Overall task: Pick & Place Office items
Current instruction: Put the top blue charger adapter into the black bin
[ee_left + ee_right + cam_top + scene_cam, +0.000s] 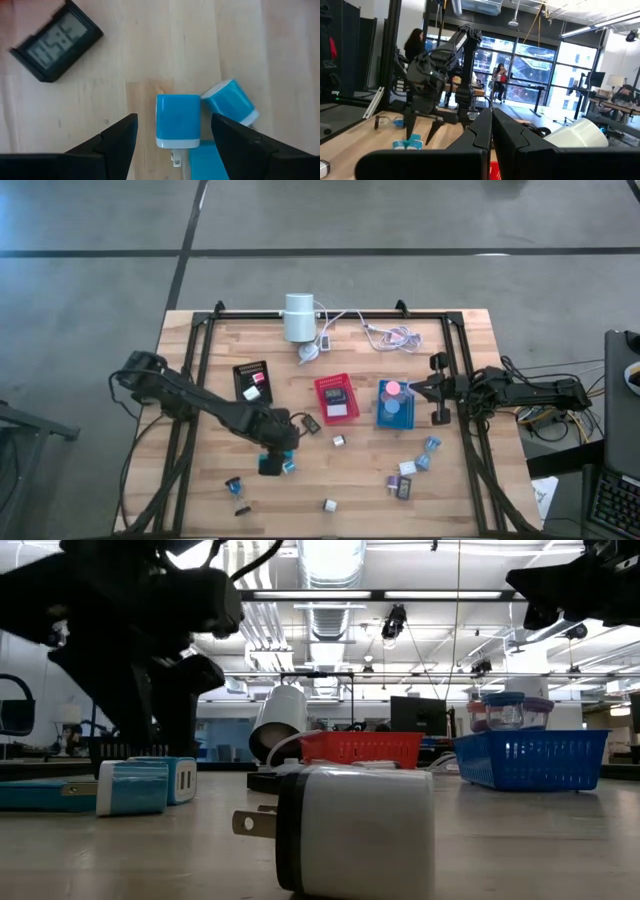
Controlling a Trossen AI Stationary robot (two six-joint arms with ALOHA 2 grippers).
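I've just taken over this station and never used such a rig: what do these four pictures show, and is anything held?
Two robot arms work at a wooden table. One picture looks down from above, one looks level along the tabletop, and two come from wrist cameras. The left gripper is open over a blue charger, holding nothing. The right gripper is shut and empty beside the blue tray. Small office items lie scattered; a red tray and a black tray sit mid-table.
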